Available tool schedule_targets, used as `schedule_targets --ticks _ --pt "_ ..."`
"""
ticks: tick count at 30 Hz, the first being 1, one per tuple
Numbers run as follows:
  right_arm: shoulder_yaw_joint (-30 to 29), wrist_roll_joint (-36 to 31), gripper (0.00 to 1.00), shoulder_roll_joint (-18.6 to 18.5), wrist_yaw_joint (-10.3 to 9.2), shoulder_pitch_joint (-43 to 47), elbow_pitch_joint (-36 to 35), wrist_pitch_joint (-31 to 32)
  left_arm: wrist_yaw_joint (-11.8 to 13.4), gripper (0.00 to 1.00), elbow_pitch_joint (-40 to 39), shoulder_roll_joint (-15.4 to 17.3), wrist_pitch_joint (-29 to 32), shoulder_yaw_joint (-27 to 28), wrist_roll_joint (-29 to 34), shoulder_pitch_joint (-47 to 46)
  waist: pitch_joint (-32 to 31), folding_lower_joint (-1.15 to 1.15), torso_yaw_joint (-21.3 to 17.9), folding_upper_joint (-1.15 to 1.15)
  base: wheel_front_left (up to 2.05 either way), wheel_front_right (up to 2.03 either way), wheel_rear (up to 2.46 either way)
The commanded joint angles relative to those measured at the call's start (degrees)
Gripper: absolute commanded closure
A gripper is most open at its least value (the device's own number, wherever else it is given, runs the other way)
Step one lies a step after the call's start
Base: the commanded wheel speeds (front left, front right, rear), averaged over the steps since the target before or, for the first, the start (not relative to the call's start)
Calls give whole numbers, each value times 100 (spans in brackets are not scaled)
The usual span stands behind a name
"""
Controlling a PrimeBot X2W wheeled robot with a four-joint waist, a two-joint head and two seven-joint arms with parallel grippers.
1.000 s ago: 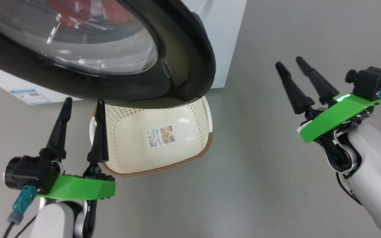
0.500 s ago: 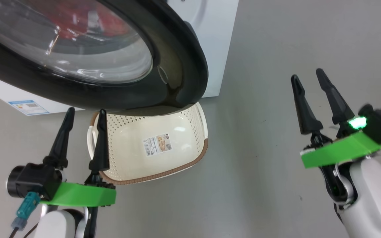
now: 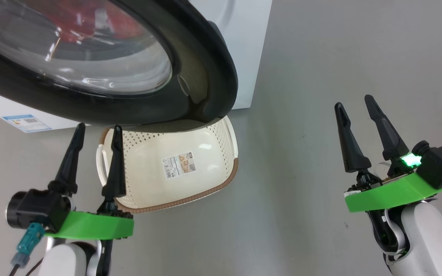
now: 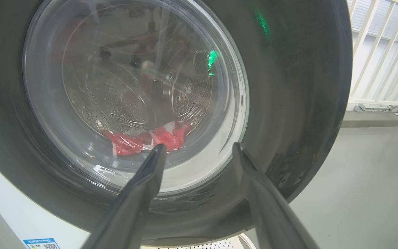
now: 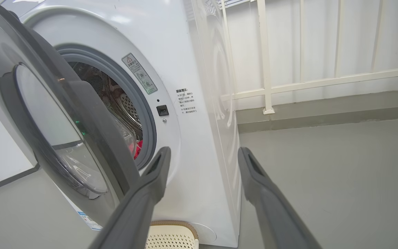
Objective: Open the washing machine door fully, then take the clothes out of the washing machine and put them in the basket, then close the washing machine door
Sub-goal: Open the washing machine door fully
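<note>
**Door part-way open, clothes in the drum, both grippers empty**

From the head view, the washing machine door (image 3: 205, 76) looms over the upper left, its glossy black rim hanging above the far edge of the basket (image 3: 228, 140). The basket sits on the grey floor (image 3: 301, 199) just in front of the washing machine (image 3: 246, 34). Nothing lies in it, and a paper label (image 3: 178, 165) is stuck to its bottom. The left gripper (image 3: 98, 127) is at the basket's near-left corner with its two dark fingers spread and nothing between them. The right gripper (image 3: 353, 101) is well off to the right over bare floor, likewise spread and empty. A blue-and-white label (image 3: 23, 122) shows low on the machine's front, at the left.

The left wrist view looks straight through the door glass. There the clothes (image 4: 143, 140) lie as a crumpled red and white heap at the bottom of the perforated steel drum (image 4: 116, 97), far clearer than the red blur in the head view.

The right wrist view shows how far the door stands open, which the others do not. The door is swung out from the front, leaving a gap. Through that gap show the grey rubber ring (image 5: 148, 114), a warning sticker (image 5: 139, 73) and a sliver of red. A white railing (image 5: 264, 69) runs along the far wall to the machine's right.
</note>
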Motion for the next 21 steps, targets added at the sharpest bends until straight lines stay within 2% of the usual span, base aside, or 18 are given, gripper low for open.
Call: schedule_targets --ticks 1,18,19,20,21 --pt "159 -39 0 25 37 12 -123 -34 -38 0 -149 132 -52 187 22 -31 4 0 -6 0 0 0 0" --pt "216 -6 0 21 37 -69 -74 -35 -51 0 -150 132 -52 180 38 -60 58 0 15 0 0 0 0" --pt "227 27 12 23 37 -75 -63 -35 -50 0 -148 132 -52 177 36 -60 57 0 18 0 0 0 0" --pt "246 85 56 28 37 -82 -45 -35 -49 0 -146 132 -52 174 35 -60 57 0 22 0 0 0 0" --pt "259 147 75 32 37 -99 -34 -35 -48 0 -145 132 -52 172 34 -59 58 0 25 0 0 0 0"
